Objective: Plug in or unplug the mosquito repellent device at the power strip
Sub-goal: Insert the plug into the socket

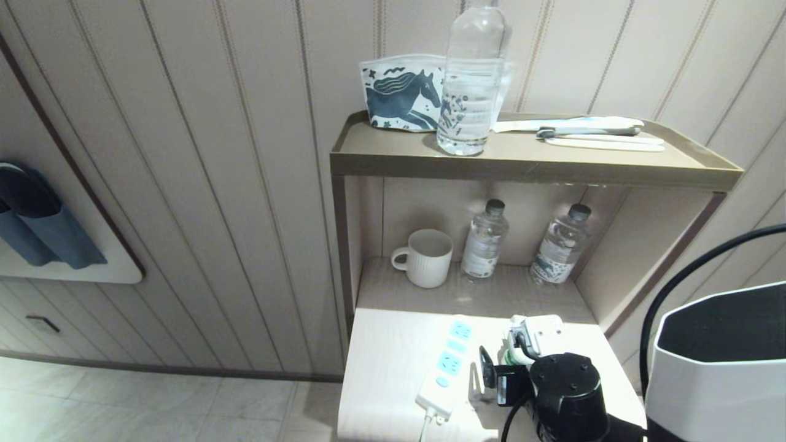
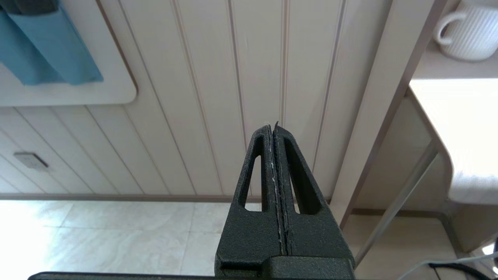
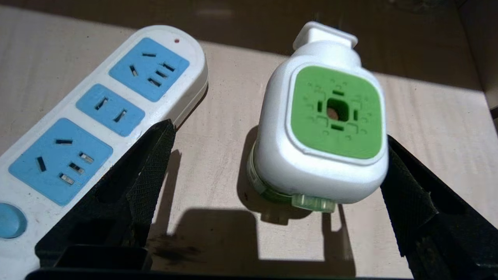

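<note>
Pale wood makes up the surface (image 1: 381, 368), a low ledge under a two-tier shelf (image 1: 534, 166) set against a panelled beige wall (image 1: 233, 184); the floor (image 1: 123, 405) is light tile. The mosquito repellent device (image 3: 323, 128) stands on that surface, white-bodied with a green square top and a translucent green base, unplugged, just beside the power strip (image 3: 97, 112) with its pale blue sockets. The right gripper (image 3: 272, 186) has its fingers spread wide on either side of the device. The left gripper (image 2: 275, 163), fingers pressed together, hangs beside the shelf facing the wall.

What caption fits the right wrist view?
Open right gripper around the mosquito repellent device, beside the power strip.
</note>
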